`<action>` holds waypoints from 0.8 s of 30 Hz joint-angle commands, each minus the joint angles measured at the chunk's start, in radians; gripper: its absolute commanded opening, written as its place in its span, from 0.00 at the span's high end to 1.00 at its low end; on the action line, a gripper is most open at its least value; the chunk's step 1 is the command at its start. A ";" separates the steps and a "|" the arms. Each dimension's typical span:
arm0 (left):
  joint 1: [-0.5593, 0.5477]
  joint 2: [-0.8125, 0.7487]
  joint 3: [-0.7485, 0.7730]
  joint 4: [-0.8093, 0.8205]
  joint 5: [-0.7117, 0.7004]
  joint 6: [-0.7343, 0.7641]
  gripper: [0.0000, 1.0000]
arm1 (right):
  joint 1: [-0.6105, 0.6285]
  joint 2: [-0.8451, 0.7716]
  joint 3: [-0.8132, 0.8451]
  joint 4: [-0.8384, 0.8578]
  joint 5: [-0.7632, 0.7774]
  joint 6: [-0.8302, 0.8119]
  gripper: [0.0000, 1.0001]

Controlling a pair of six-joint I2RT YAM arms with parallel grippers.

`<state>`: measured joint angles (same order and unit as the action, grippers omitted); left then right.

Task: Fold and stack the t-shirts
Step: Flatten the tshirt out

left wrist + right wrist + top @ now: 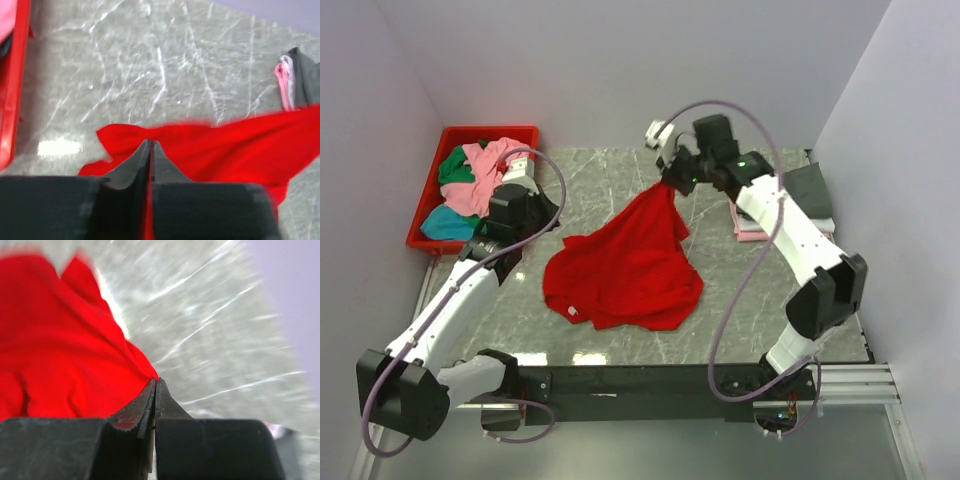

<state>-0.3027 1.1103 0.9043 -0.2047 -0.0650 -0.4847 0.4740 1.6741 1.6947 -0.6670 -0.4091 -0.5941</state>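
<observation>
red t-shirt [625,270]: spread loosely at table [590,170] centre, its 1 o'clock corner lifted into a peak.
right gripper [155,381]: fingers fully closed, pinching that lifted corner; the red cloth hangs from its tips.
left gripper [151,144]: closed and empty, held above the table just left of the shirt.
bin [425,205]: red, at 10 o'clock; holds pink t-shirt [485,170], green t-shirt [455,165] and teal t-shirt [445,222], heaped.
stack: at 3 o'clock, dark grey t-shirt [810,190] on top, pink cloth beneath.
</observation>
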 commanded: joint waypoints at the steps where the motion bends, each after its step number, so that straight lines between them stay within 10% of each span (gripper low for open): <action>1: 0.005 0.009 0.009 -0.006 0.049 0.038 0.87 | 0.005 -0.051 0.080 0.038 0.033 0.046 1.00; 6: 0.010 0.089 -0.027 0.025 0.096 0.034 0.42 | 0.005 -0.042 0.085 0.056 0.072 0.068 1.00; 24: 0.016 0.359 -0.185 0.088 0.074 -0.216 0.39 | -0.037 -0.047 -0.038 0.109 0.102 0.097 1.00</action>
<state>-0.2893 1.4086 0.6910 -0.1703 0.0391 -0.6701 0.4442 1.6424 1.6600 -0.6132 -0.2966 -0.5140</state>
